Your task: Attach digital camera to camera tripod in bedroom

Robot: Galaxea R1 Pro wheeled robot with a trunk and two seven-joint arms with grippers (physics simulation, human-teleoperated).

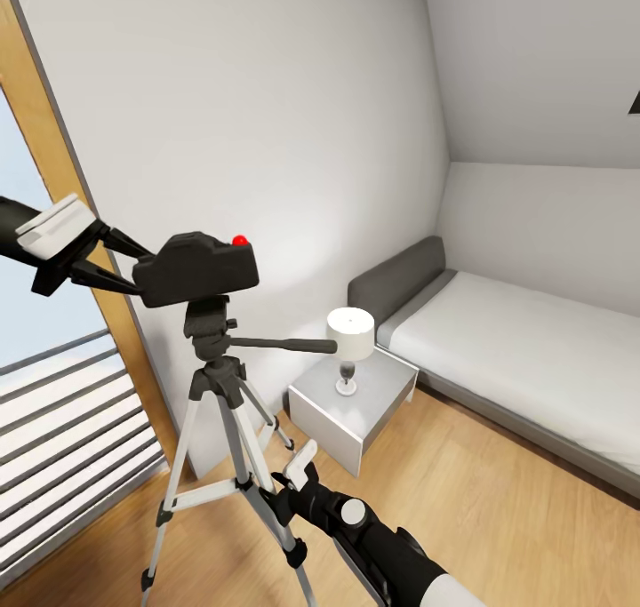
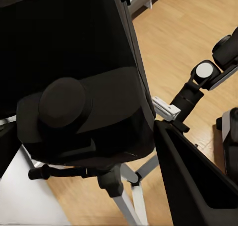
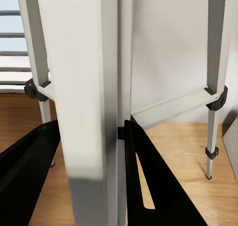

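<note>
Camera (image 1: 197,269) left of centre, gripped by left pincer (image 1: 120,265), sitting directly atop tripod (image 1: 213,385) head. Right pincer (image 3: 89,151) clasps tripod leg, lower frame.

— Tripod (image 1: 227,447) legs? 
— Smooth silvery metal, matt black joints. 
— Camera (image 1: 200,269)? 
— Matt black plastic, glossy red button. 
— At four o'clock? 
— Light wooden floor (image 1: 462,500), faintly grained; the bed (image 1: 524,349) looks cloth-covered.
</note>
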